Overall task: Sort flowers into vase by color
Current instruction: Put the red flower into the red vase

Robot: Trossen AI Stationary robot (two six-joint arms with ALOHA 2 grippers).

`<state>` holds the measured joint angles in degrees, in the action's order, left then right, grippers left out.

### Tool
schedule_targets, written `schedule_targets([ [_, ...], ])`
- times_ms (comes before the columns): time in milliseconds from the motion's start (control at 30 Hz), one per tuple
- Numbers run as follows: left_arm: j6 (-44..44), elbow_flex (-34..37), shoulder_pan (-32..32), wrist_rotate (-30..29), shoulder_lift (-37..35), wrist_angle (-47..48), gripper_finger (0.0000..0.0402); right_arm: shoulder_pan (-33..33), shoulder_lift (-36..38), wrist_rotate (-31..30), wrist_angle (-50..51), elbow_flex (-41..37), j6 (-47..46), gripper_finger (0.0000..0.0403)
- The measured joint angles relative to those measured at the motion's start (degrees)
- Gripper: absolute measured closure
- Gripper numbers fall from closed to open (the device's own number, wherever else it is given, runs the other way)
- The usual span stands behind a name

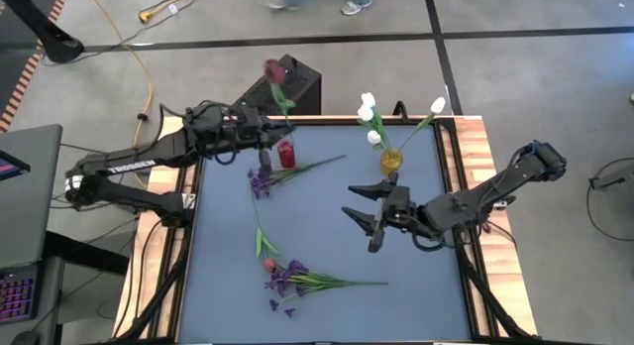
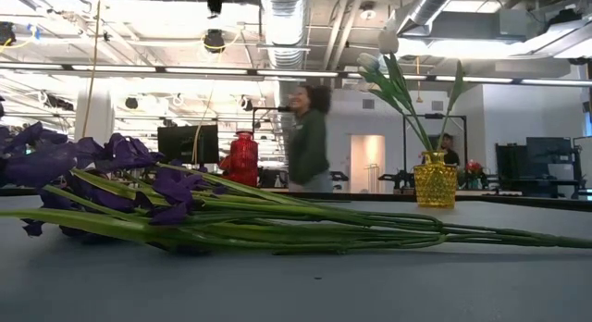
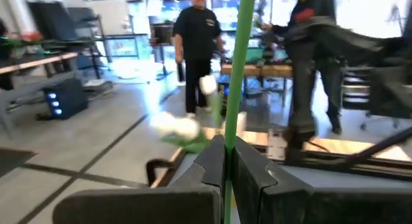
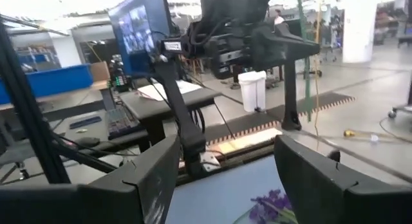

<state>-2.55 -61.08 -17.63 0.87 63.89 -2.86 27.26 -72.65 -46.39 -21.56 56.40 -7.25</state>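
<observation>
The left tool (image 1: 269, 130) is gripping a red flower (image 1: 274, 71) by its stem, holding it upright over the red vase (image 1: 286, 154) at the counter's (image 1: 327, 286) eleven o'clock, likely for insertion. The right tool (image 1: 363, 204) is waiting, spread wide, mid-counter.

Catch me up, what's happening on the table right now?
The left hand is shut on a red flower by its stem, holding it upright over the red vase. The yellow vase already holds the white tulips. The right hand hangs open above the middle of the table. Purple flowers and another red bud lie loose on it, unsorted.
</observation>
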Motion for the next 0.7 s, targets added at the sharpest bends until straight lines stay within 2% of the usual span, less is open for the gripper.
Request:
schedule_targets([
  [133, 0.6, 9.3, -6.8, 5.0, -2.2, -5.4, 0.0401, -0.9, -3.7, 0.0, -0.8, 0.0, -2.1, 0.0123],
  [267, 2.2, 15.4, -12.5, 8.9, -2.2, -10.6, 0.0402, -1.5, -7.9, 0.0, -5.5, 0.0, -5.1, 0.0124],
  [467, 6.4, 22.1, -18.9, 11.0, -1.9, -18.0, 0.0401, -1.6, -12.2, 0.0, -13.2, 0.0, -5.4, 0.0124],
  [700, 9.2, 26.5, -21.4, 11.4, -1.2, -25.9, 0.0401, -1.6, -12.8, 0.0, -13.4, 0.0, -2.6, 0.0124],
])
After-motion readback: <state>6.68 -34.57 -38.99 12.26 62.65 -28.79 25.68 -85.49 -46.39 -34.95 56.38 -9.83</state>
